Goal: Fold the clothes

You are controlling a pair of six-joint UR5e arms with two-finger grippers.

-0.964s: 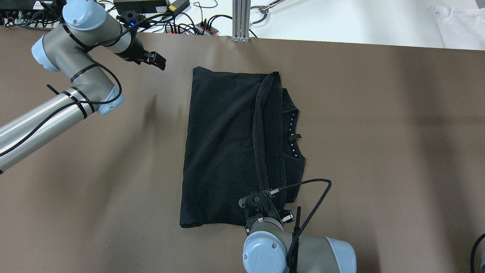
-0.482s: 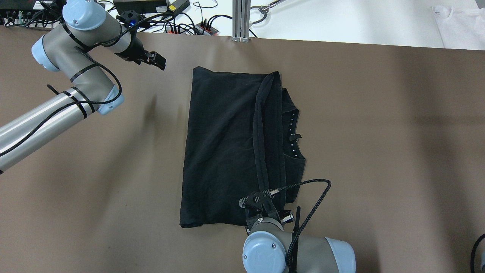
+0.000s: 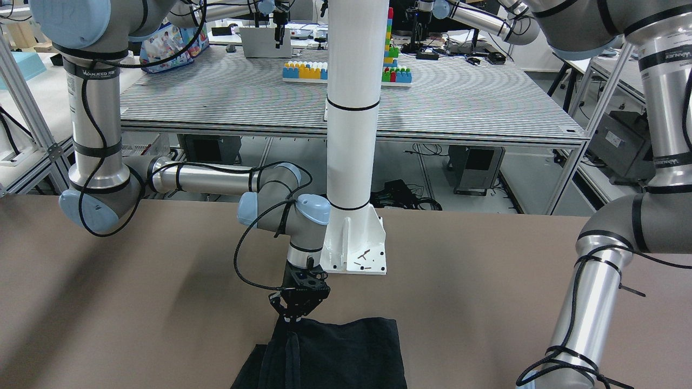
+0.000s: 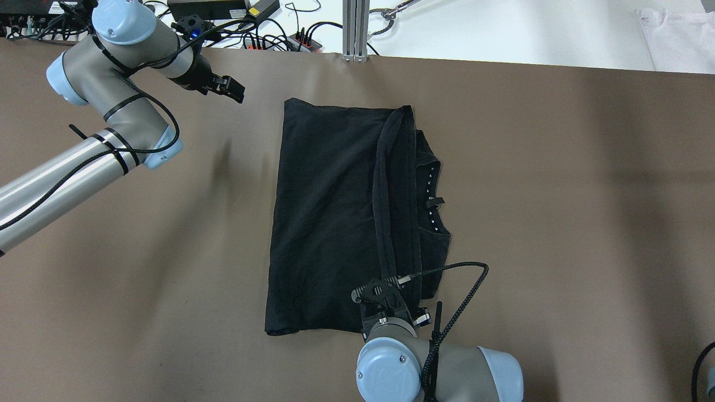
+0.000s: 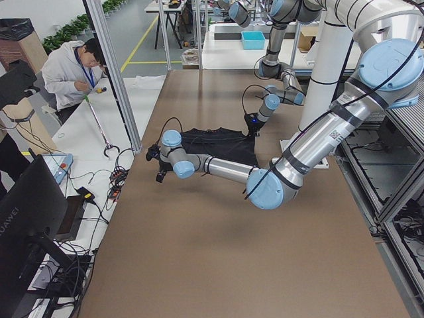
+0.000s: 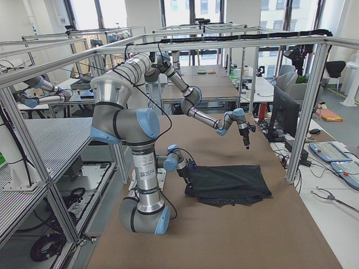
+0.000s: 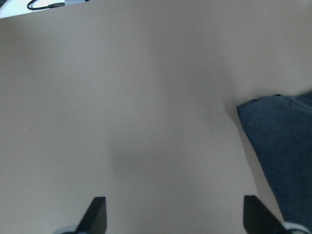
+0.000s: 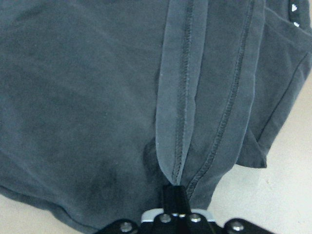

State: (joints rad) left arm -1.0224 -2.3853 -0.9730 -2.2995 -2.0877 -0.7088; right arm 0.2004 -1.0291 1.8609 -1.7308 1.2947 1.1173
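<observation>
**Edges and wrists hide parts of the scene**

In the front-facing view the black shirt (image 3: 346, 354) runs off the bottom edge, so only its robot-side strip shows. The left arm is cut off there too, above its gripper. The right gripper (image 8: 174, 194) is cropped by its own camera's bottom edge, with only the pinched tips on the hem showing. From overhead those tips lie hidden under the wrist hardware. The left gripper (image 7: 174, 214) shows only two spread finger ends. In both side views the right gripper is too small to read. A white garment (image 4: 678, 39) is cropped at the overhead view's corner.
</observation>
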